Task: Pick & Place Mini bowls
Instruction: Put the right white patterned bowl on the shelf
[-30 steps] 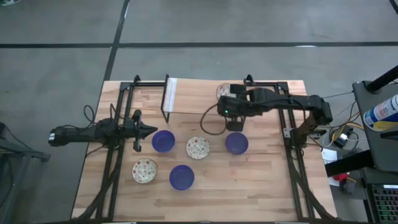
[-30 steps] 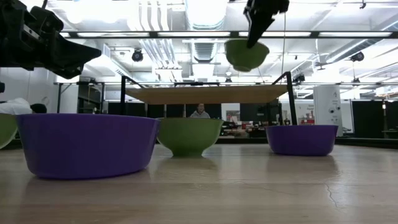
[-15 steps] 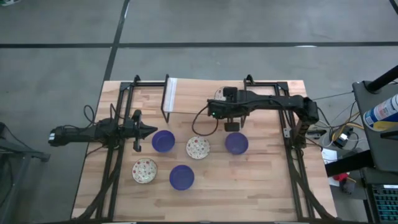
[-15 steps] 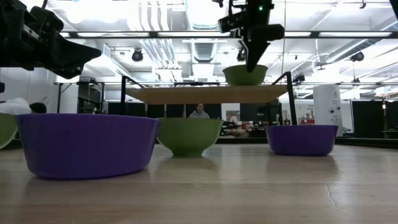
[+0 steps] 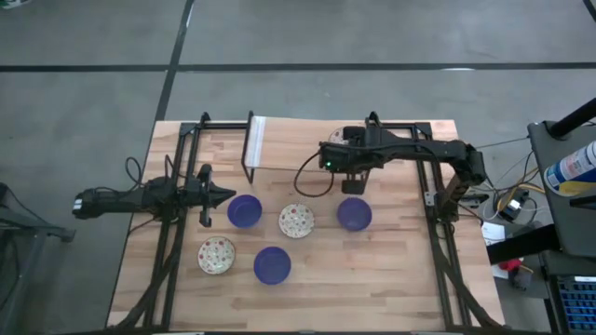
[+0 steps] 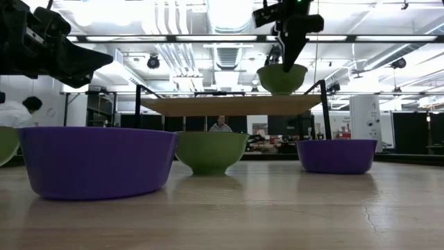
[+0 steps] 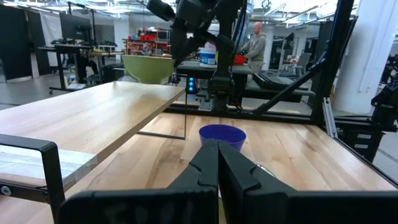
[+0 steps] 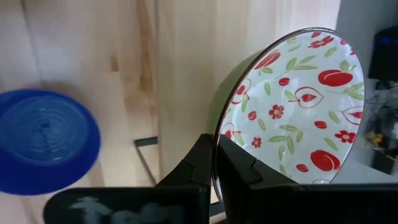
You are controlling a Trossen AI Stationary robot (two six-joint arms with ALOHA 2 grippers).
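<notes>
My right gripper (image 6: pixel 288 61) is shut on a mini bowl (image 6: pixel 282 78), green outside, white with red fruit and flowers inside (image 8: pixel 292 106). The bowl stands level at the raised wooden shelf (image 6: pixel 229 105); whether its base touches the shelf, I cannot tell. On the table rest three blue bowls (image 5: pixel 244 210) (image 5: pixel 355 214) (image 5: pixel 272 265) and two patterned ones (image 5: pixel 296 221) (image 5: pixel 216 255). My left gripper (image 5: pixel 229 195) is shut, hovering level at the left, next to the nearest blue bowl. My right gripper pinches the patterned bowl's rim (image 8: pixel 219 134), one finger (image 8: pixel 245 168) inside the bowl and the other finger (image 8: pixel 196 162) outside on the green wall. The fingers come from above, pointing down (image 6: pixel 290 48). The bowl sits upright below them.
The shelf (image 5: pixel 298 147) spans the table's far side on a black frame with thin posts (image 6: pixel 324 111). Black rails (image 5: pixel 172 233) (image 5: pixel 438 233) run along the left and right edges. People stand in the room behind (image 7: pixel 255 43).
The right gripper came down with the patterned bowl, which was lifted and tipped a second ago and is now level at shelf height. It swung toward the table's left, then back a little to the right. The left arm stayed still.
</notes>
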